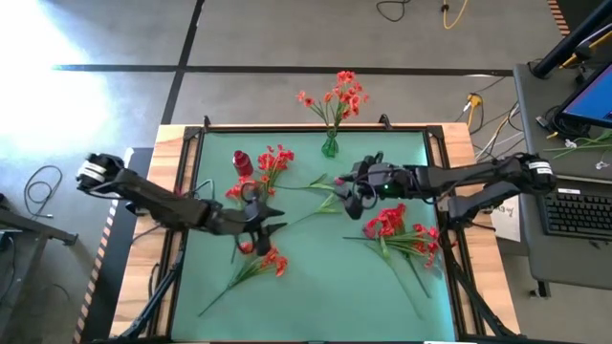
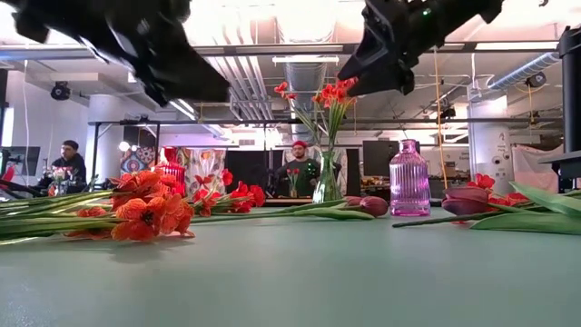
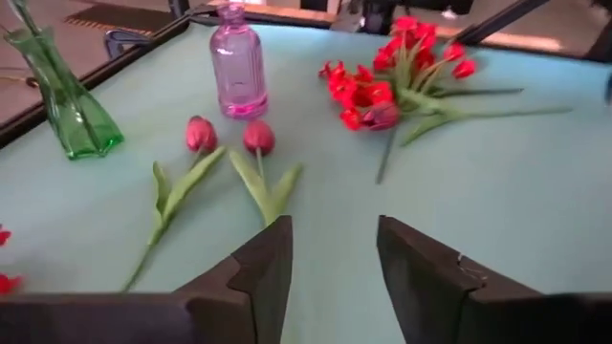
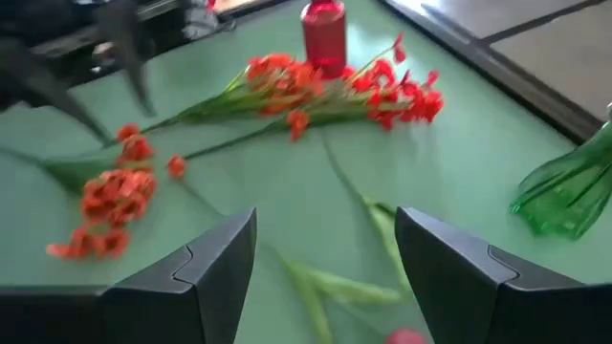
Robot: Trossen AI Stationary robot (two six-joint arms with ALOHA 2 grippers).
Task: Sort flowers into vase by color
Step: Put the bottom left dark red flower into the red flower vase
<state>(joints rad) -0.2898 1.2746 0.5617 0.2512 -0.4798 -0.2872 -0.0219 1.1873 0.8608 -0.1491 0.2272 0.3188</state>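
My left gripper (image 1: 272, 223) (image 3: 334, 272) hovers open above the mat's middle, facing two dark magenta tulips (image 3: 229, 143) that lie flat on the mat. My right gripper (image 1: 341, 187) (image 4: 325, 272) hovers open over the tulips' green stalks (image 4: 382, 234), touching nothing. A green vase (image 1: 330, 145) at the far edge holds orange-red sprays (image 1: 335, 96). A red vase (image 1: 242, 162) stands by a red cluster (image 1: 275, 160) lying on the mat. An orange-red bunch (image 1: 265, 258) lies near the left gripper. A red bunch (image 1: 400, 229) lies on the right. A purple vase (image 3: 237, 72) stands upright.
The mat's near edge is bare. Wooden table rims (image 1: 172, 191) run along both sides. In the high view the right arm (image 1: 459, 180) hides the purple vase. A laptop (image 1: 583, 205) sits off the table's right. People (image 2: 297, 168) are in the room beyond.
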